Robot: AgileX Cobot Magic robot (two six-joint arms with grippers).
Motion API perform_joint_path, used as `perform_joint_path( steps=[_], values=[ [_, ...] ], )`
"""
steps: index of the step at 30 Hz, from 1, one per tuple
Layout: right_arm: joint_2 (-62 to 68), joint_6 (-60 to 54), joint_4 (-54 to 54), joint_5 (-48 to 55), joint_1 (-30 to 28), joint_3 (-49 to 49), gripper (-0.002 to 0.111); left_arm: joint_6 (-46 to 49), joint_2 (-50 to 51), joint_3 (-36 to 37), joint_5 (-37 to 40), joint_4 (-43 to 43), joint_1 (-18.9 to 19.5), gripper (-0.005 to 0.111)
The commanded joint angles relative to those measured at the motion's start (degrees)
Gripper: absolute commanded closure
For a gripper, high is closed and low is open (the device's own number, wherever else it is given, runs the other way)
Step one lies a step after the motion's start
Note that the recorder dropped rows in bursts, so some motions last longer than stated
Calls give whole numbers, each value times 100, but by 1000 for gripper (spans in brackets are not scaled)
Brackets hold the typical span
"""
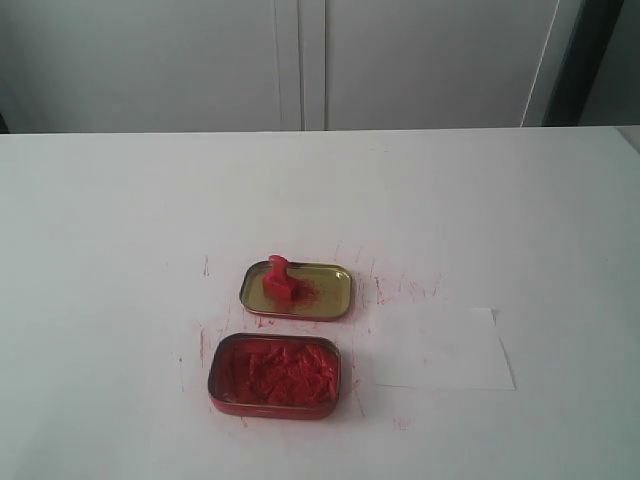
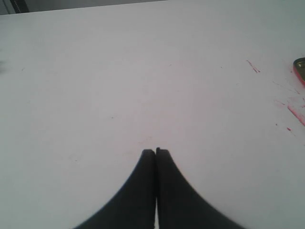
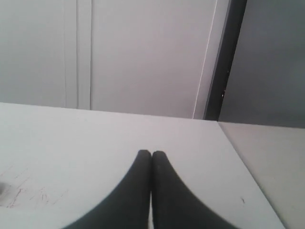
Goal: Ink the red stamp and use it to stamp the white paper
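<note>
Showing nothing yet done: your left hand (image 2: 156, 151) and right hand (image 3: 151, 153) are closed, empty; the red stamp (image 1: 279, 278) stands in the lid (image 1: 332, 286), the white paper (image 1: 440, 350) unprinted.

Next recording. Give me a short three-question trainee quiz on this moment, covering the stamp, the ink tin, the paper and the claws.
1. True or false: the red stamp stands inside the gold lid.
2. Multiple choice: in the exterior view, the white paper lies A) left of the ink tin, B) right of it, C) under it.
3. Fill in: the left claw and the right claw are both ____, holding nothing.
Key: 1 true; 2 B; 3 shut.
</note>
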Motion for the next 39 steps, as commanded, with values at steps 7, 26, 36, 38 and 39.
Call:
perform_joint_path(
  steps=[7,26,36,38,39],
  values=[
    [2187,40,261,555,-8,-941,108,-14,-22,15,-21,3,15,107],
    [5002,0,964,1539,-8,-2278,108,-14,-22,15,-21,3,15,107],
    [6201,0,1143,1923,161,-2980,108,-14,-22,15,-21,3,15,107],
    [6548,0,1143,2006,401,-3204,108,-14,-22,15,-21,3,15,107],
    [6675,0,1143,2047,494,-3289,108,-14,-22,15,-21,3,15,107]
  ],
)
